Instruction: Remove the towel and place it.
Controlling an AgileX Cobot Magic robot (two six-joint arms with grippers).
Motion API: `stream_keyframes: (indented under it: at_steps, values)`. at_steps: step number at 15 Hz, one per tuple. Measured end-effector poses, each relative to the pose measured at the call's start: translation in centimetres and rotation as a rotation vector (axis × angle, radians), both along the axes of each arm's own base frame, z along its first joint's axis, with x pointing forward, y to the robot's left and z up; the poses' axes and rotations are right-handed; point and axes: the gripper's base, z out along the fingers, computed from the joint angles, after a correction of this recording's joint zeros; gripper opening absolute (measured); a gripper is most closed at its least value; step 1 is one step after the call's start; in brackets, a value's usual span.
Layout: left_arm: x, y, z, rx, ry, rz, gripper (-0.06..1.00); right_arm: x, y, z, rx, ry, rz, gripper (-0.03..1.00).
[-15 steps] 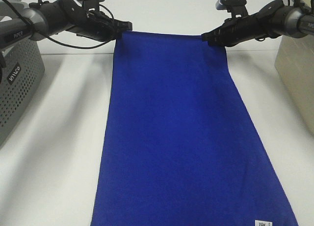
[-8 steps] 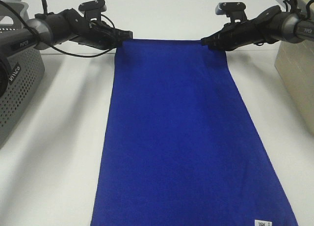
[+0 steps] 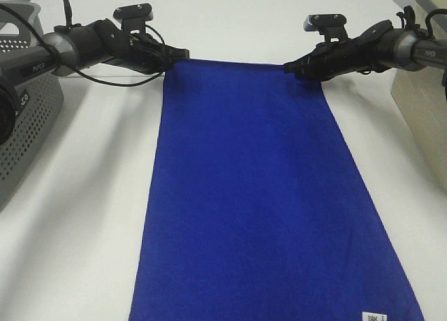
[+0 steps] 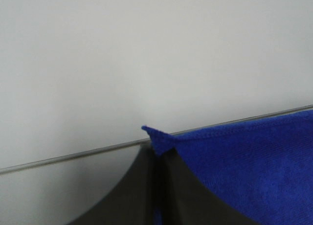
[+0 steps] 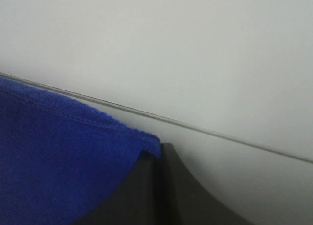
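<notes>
The deep royal-blue towel lies spread flat along the white table, its near end running off the front of the view, with a small white label at the near right corner. My left gripper is shut on the towel's far left corner; the left wrist view shows that corner pinched between the dark fingers. My right gripper is shut on the far right corner, seen pinched in the right wrist view. Both hold the far edge low over the table.
A grey perforated basket stands at the left edge of the table. A beige box stands at the right edge. The white table shows on both sides of the towel.
Both grippers have lowered the towel's far edge toward the table and slightly nearer; the far edge now sits lower in view. The grip on both corners is unchanged.
</notes>
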Motion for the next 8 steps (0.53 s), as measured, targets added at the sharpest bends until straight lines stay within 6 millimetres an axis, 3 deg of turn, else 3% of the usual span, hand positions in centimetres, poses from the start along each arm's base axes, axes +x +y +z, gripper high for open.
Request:
stream_keyframes:
  at_steps: [3,5,8]
  values:
    - [0.09,0.05,0.10,0.002,-0.015,0.006,0.00,0.09,0.07,0.09,0.008,-0.010,-0.012,0.07]
    - [0.12,0.07,0.14,0.004,-0.020,0.007,0.00,0.15,0.02,0.12,0.005,-0.017,-0.017,0.15]
    - [0.15,0.10,0.18,0.008,-0.028,0.009,0.06,0.19,-0.08,0.14,-0.011,-0.028,-0.011,0.41]
